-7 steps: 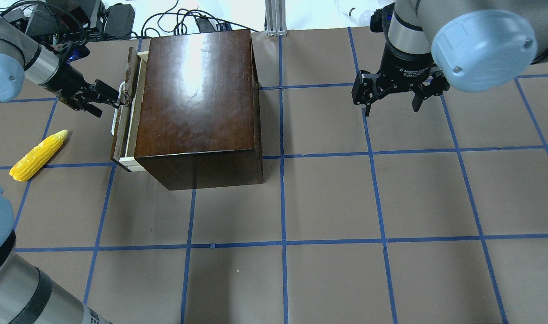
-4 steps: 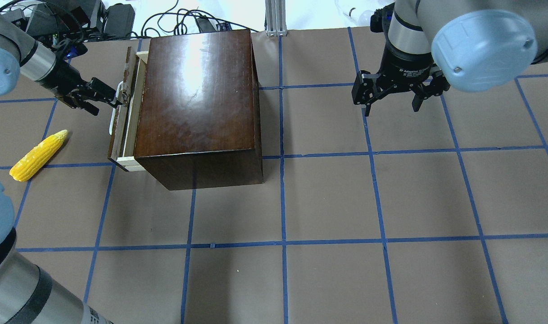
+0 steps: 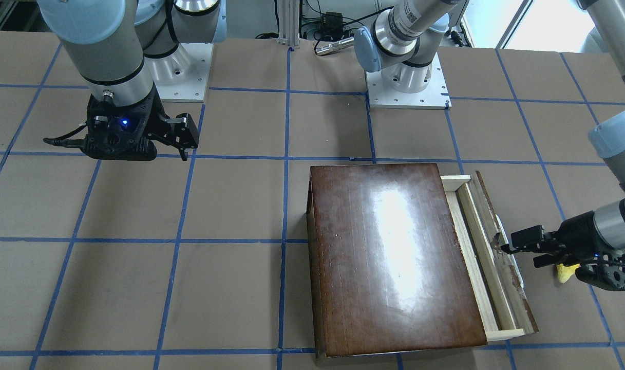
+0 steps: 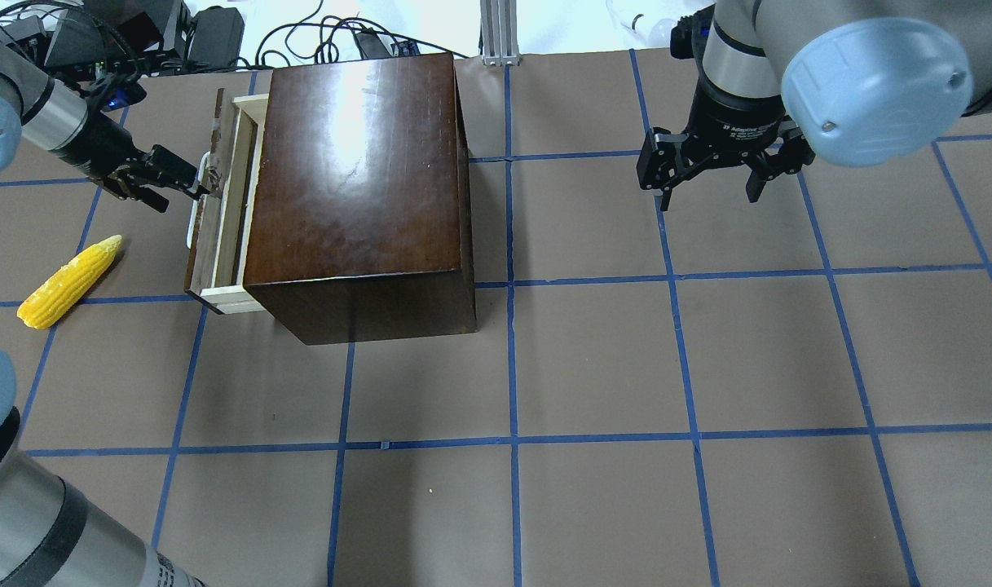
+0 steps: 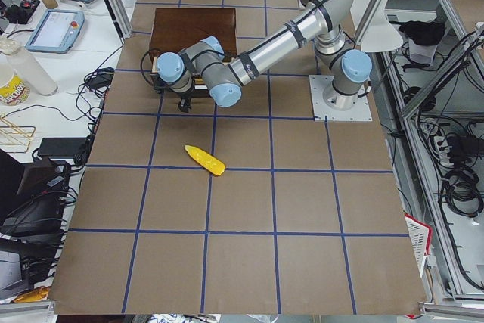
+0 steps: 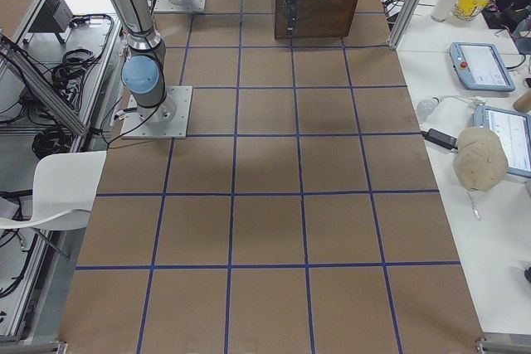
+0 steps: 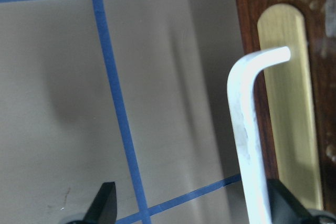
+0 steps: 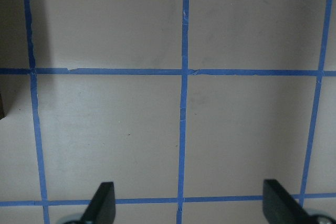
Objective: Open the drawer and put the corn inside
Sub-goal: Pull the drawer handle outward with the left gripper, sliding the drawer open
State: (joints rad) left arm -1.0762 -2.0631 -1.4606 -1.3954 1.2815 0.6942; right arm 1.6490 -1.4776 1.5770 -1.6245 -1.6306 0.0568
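Note:
The drawer (image 4: 218, 214) is pulled partly out of the left side of the dark-brown box (image 4: 357, 187), showing a strip of pale tray (image 3: 476, 246). My left gripper (image 4: 182, 189) is open at its white handle (image 7: 242, 129). The handle lies against the inside of one finger (image 7: 286, 205); the other finger stands well apart. The yellow corn (image 4: 70, 280) lies on the table left of the drawer, apart from it, and also shows in the exterior left view (image 5: 205, 159). My right gripper (image 4: 707, 194) is open and empty above the table at the far right.
Cables and electronics (image 4: 178, 33) lie beyond the table's far edge, behind the box. An aluminium post (image 4: 496, 33) stands at the back middle. The brown table (image 4: 593, 367) with blue tape lines is bare in front of and right of the box.
The left gripper has moved left with the handle, and the drawer has slid further out of the box. The corn and the right arm have not moved.

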